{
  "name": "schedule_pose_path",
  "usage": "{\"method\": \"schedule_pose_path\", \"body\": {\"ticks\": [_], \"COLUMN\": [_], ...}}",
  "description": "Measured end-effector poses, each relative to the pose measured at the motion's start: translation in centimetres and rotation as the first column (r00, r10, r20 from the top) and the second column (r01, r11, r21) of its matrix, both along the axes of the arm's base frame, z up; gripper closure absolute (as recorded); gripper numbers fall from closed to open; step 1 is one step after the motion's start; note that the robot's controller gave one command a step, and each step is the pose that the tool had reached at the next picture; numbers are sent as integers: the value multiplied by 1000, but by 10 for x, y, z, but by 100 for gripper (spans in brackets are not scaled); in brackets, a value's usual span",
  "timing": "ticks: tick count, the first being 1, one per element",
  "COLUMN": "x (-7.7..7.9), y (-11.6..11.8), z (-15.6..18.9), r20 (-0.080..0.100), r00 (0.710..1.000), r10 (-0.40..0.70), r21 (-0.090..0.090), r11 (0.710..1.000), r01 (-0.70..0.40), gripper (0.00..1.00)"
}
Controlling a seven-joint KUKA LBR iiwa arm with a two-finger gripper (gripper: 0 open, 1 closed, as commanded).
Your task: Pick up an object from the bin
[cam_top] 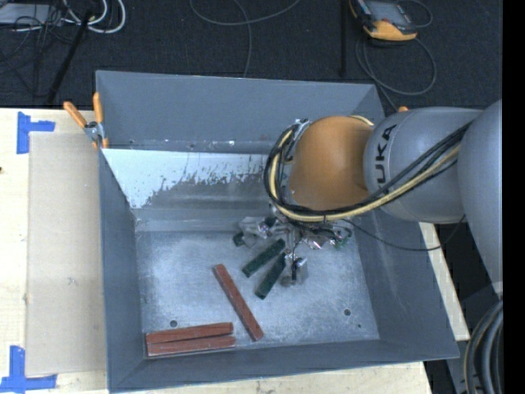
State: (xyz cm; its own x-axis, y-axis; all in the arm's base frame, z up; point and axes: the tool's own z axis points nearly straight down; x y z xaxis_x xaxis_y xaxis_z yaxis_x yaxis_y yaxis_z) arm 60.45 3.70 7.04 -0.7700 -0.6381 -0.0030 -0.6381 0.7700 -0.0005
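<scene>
Camera view: your jaws sat low under the orange cover (328, 162), their opening hidden, so I couldn't tell. Dark green sticks (264, 259) lay flat just beneath them, which likely explained that deep reach; brown strips (239, 301) lay well clear.

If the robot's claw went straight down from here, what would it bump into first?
Most likely the dark green sticks right beneath the gripper, near the middle of the bin; how far above them it is, I can't tell.
</scene>
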Motion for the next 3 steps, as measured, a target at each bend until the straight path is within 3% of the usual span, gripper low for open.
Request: {"method": "schedule_pose_path", "body": {"ticks": [1,2,3], "x": [1,10,7], "y": [-1,-10,66], "z": [3,160,64], "r20": [-1,8,-10], "r00": [1000,998,989], "r10": [-4,57,145], "r21": [0,-1,3], "r11": [1000,998,989], "r01": [4,-57,-145], "gripper": [100,100,100]}}
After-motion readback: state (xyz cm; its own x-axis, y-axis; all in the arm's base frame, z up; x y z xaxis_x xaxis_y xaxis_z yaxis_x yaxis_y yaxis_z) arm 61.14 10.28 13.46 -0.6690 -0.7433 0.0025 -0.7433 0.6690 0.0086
